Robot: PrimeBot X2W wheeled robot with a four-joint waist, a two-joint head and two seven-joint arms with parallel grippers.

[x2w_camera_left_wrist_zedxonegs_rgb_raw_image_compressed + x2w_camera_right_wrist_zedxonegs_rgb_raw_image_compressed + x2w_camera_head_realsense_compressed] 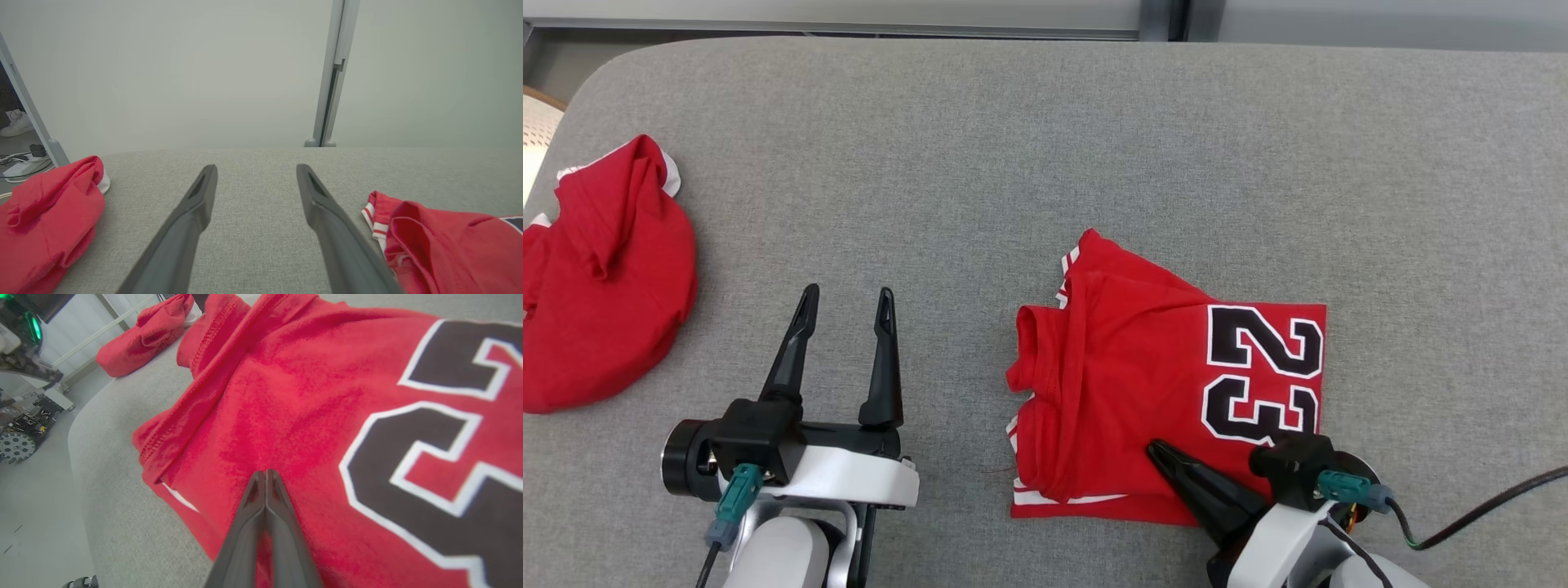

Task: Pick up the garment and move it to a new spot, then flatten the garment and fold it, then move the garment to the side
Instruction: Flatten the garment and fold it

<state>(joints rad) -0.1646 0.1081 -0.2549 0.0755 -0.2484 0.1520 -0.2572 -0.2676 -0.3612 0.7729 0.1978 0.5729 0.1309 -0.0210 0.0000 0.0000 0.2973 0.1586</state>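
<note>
A grey cloth-covered table (1045, 163) runs wide under both arms. Its far edge lies against pale wall panels split by a grey post (331, 73), and its far-left corner is rounded. The right wrist view shows the table's rim curving down to a grey floor, where a wheeled machine (16, 445) stands. The widest bare stretch runs from the jersey (1143, 384) to the far edge and out to the right. Another bare strip lies between the jersey and a red heap (605, 278) bunched at the table's left side, near the rounded corner. The left gripper (847, 290) hovers over that strip with its fingers spread wide and nothing between them, well apart from both cloths. The jersey lies right of centre on the near part of the table, folded into a rough rectangle. It is red, with a black 23 outlined in white on its right half. That half lies flat with straight edges. The left half is rumpled into ridges, with white-and-red striped trim showing and one corner poking toward the far side. The right gripper (1158, 447) is over the jersey's near edge, its fingers pressed together with no cloth seen between them; I cannot tell whether the tips touch the fabric.
</note>
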